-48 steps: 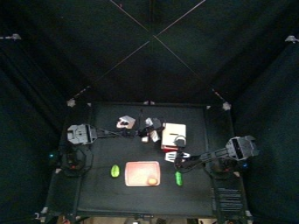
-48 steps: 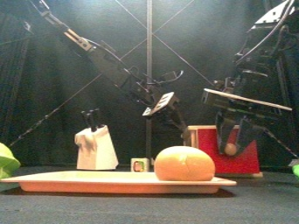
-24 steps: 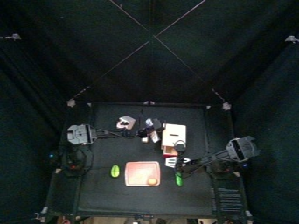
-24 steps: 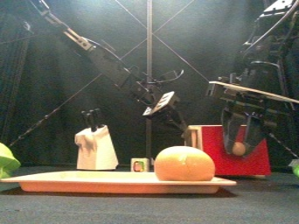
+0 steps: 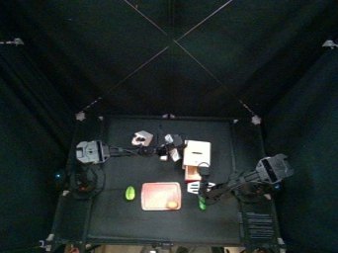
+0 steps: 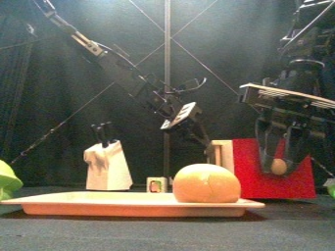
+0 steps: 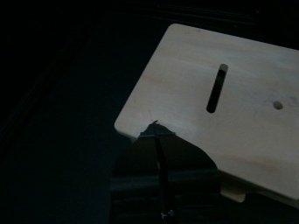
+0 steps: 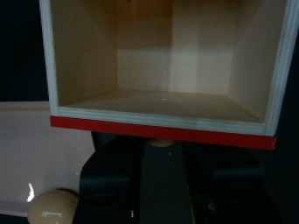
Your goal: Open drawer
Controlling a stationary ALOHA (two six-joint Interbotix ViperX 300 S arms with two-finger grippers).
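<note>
Step in hand: the pull itself, judged well along. Drawer (image 5: 199, 151) near table centre, just behind the red-pink tray (image 6: 53, 204); its red front panel (image 6: 299, 178) drawn clear of the pale casing (image 6: 222, 155) toward the table's front. Right gripper (image 8: 160, 150) at that red front, jaws closed close about a small tan knob (image 8: 160, 143) just under the red edge; grip looks centred. Right wrist view looks straight into the sliding box: bare pale-wood floor and walls, nothing inside as far as visible. Left gripper (image 7: 158, 144) against a corner of the casing's pale panel with a dark slot (image 7: 218, 87), apparently bracing the unit; jaw opening impossible to tell, only a dark shape at the panel edge. Next move, as a judgement: a little more straight pull along the slide if any travel remains, level and without twist, with the brace kept on the casing; then release of the knob and a clean retreat. Risks: casing dragged along if the brace slips, or the box coming right off its runners. Tray holds one round orange fruit-like piece (image 6: 210, 183), resting on its flat, beside the right gripper's path. Green item (image 6: 7, 180) just off the tray's left end. White-and-black object (image 6: 108, 167) standing behind the tray, apart from the drawer.
</note>
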